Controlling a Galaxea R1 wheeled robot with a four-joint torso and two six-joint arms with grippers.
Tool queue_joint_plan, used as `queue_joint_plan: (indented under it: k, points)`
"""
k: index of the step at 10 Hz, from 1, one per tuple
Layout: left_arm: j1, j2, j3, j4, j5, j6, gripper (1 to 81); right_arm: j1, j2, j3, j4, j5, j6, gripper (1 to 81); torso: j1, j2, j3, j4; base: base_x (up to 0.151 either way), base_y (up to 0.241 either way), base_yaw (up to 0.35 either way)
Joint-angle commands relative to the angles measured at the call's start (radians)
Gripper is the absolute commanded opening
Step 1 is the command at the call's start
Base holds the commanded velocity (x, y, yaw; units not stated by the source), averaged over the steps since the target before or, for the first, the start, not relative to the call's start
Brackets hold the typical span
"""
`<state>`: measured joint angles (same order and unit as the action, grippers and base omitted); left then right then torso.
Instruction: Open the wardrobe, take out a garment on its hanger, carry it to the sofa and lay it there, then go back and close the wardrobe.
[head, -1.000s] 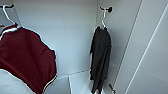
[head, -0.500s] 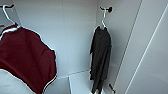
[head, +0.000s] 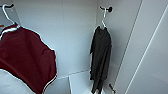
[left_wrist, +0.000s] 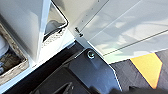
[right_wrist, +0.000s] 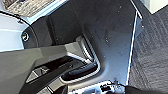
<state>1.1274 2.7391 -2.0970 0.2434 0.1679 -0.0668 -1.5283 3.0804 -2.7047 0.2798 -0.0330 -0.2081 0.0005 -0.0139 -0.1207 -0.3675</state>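
The wardrobe (head: 75, 37) stands open in the head view, and I look into its white interior. The garment (head: 100, 60), long and very dark, hangs in the back right corner and reaches nearly to the wardrobe floor. It is on the thin white hanger (head: 103, 18), whose hook rests over a black peg (head: 108, 9) on the right wall. The wrist views look down past the robot's own dark parts at floor level, far from the garment.
A maroon jacket (head: 27, 57) with white trim hangs at the left on its own white hanger. A white door panel (head: 150, 50) rises at the right. The left wrist view shows a wicker basket (left_wrist: 12, 65) and a yellow floor patch (left_wrist: 147, 67); the right shows grey carpet (right_wrist: 152, 50).
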Motion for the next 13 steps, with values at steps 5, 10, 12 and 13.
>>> queue_joint_plan:
  k: [5, 10, 12, 13]
  points:
    - [-0.314, -0.142, 0.379, -0.092, 0.139, -0.018, 81.1, 0.042, 0.002, 0.004, 0.012, -0.071, -0.001, 81.1, 0.000, 0.000, 0.000, 0.000, 0.000, 0.000, 0.000]
    - [-0.488, -0.211, 0.578, -0.125, 0.194, -0.093, 81.1, 0.036, 0.000, 0.004, 0.013, -0.071, -0.001, 81.1, 0.000, 0.000, 0.000, 0.000, 0.000, 0.000, 0.000]
    - [-0.562, -0.229, 0.641, -0.125, 0.196, -0.148, 81.1, 0.038, 0.000, 0.002, 0.013, -0.071, -0.001, 81.1, 0.000, 0.000, 0.000, 0.000, 0.000, 0.000, 0.000]
    - [-0.602, -0.225, 0.643, -0.125, 0.196, -0.176, 81.1, 0.039, 0.000, 0.002, 0.013, -0.071, -0.001, 81.1, 0.001, 0.000, 0.000, 0.000, 0.000, 0.000, 0.000]
